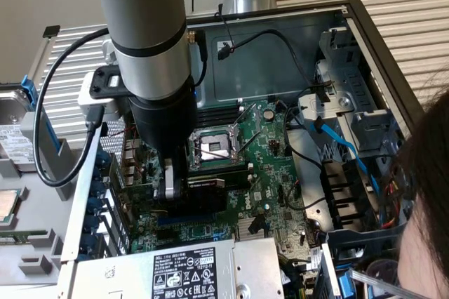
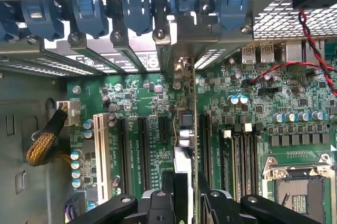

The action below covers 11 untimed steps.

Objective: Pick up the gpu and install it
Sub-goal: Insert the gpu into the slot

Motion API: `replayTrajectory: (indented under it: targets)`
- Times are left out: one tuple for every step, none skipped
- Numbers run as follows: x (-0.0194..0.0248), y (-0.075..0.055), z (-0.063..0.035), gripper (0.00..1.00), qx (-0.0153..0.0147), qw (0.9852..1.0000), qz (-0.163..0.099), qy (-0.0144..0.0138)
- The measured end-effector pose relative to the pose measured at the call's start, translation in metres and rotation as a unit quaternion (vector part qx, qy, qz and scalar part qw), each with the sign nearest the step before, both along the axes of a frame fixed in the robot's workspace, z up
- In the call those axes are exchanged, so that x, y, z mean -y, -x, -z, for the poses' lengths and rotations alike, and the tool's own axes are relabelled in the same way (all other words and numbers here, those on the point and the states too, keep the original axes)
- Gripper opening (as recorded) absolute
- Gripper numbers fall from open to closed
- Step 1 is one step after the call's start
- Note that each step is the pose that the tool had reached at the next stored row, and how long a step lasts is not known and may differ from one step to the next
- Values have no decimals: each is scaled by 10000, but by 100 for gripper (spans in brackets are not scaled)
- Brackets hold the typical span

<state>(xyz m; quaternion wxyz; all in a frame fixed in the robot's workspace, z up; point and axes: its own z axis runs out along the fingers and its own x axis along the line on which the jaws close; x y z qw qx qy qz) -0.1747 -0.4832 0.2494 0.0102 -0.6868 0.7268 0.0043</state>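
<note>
I have the tool [image 1: 170,185] pinching the gpu [image 1: 202,191]. Its fingers [image 2: 167,188] press against the card's two faces. The card stands on edge between them and runs straight ahead of the tool toward the rear slot covers [image 2: 131,19] of the case. Directly beneath the tool lies the motherboard [image 2: 142,103], and the card hangs low over its expansion slots [image 2: 122,150]. I cannot tell whether its lower edge touches a slot or sits just above one. I judge the gpu light and stiff, so it should not sag in this grip, but it is fragile. The black plastic fan shroud could flex or crack under a hard squeeze, and the bare components and edge contacts should never be pinched. The hold I have, across shroud and board back near the upper edge, seems the right one to me. It keeps the card upright and leaves the bracket end and lower edge free. The smooth faces could let it pivot if it meets resistance off-centre. A person's head [image 1: 428,208] is off to one side, well apart from the tool.
</note>
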Motion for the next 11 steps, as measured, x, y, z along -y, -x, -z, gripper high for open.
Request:
replayTrajectory:
  targets:
    - [0,0,-1,27,-1,10000,-2,2]
    - [2,1,-3,27,-2,10000,-3,4]
    - [2,1,-4,27,-3,10000,-3,5]
    - [2,1,-3,27,-3,10000,-4,5]
    - [2,2,-1,27,-3,10000,-4,5]
    - [3,4,1,27,-2,10000,-4,6]
    - [2,5,5,27,1,10000,-4,7]
    - [3,7,11,27,4,10000,-4,8]
    - [3,9,18,27,10,10000,-4,9]
    - [3,11,24,27,15,10000,-4,9]
    - [3,11,26,27,16,10000,-4,8]
